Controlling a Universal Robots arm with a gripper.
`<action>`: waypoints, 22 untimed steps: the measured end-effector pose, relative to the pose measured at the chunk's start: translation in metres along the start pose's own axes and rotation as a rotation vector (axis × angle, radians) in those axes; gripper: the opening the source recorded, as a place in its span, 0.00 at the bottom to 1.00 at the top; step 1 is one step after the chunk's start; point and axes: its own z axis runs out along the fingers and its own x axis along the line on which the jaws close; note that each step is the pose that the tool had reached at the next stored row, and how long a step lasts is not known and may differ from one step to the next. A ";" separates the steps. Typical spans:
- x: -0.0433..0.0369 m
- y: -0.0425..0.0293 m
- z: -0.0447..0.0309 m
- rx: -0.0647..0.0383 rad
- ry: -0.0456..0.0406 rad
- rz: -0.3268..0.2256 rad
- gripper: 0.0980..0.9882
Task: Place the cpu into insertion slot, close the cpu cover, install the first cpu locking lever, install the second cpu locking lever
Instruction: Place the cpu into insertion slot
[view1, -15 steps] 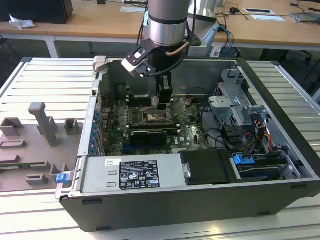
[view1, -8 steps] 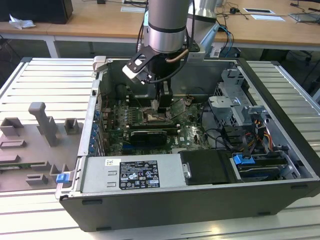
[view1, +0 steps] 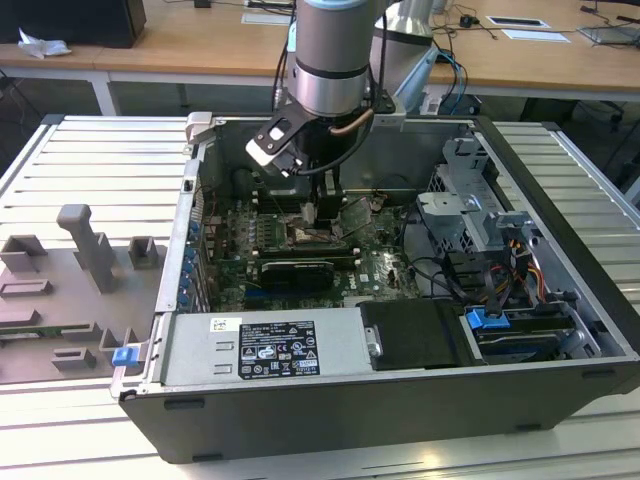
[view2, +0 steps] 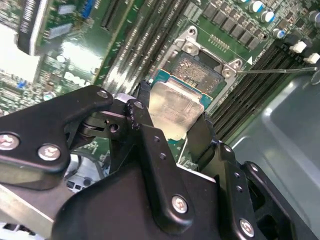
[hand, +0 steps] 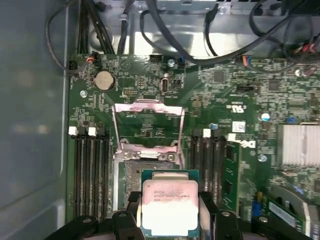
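— What have we got in the claw (hand: 169, 220)?
— It is clamped on the cpu (hand: 167, 205) by two opposite edges, pale face up. The cpu hangs partly over one edge of the slot (hand: 131, 175), and we judge it isn't seated.
— And the cover (hand: 148, 106)?
— Standing open on the far side of the slot from the cpu.
— What worries us?
— If the cpu goes down tilted or off-square, a corner could catch the rim or crush the contacts. The fingers (hand: 209, 215) are wide, so we think they might knock the memory slots (hand: 90, 170) alongside. A jolt could also tip the cover onto the cpu.
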 end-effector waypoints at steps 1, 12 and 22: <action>0.0030 -0.0002 0.0028 0.000 0.0000 -0.007 0.50; 0.0132 -0.0080 0.0152 0.001 -0.0015 -0.023 0.50; 0.0146 -0.0092 0.0375 0.000 -0.0112 0.002 0.50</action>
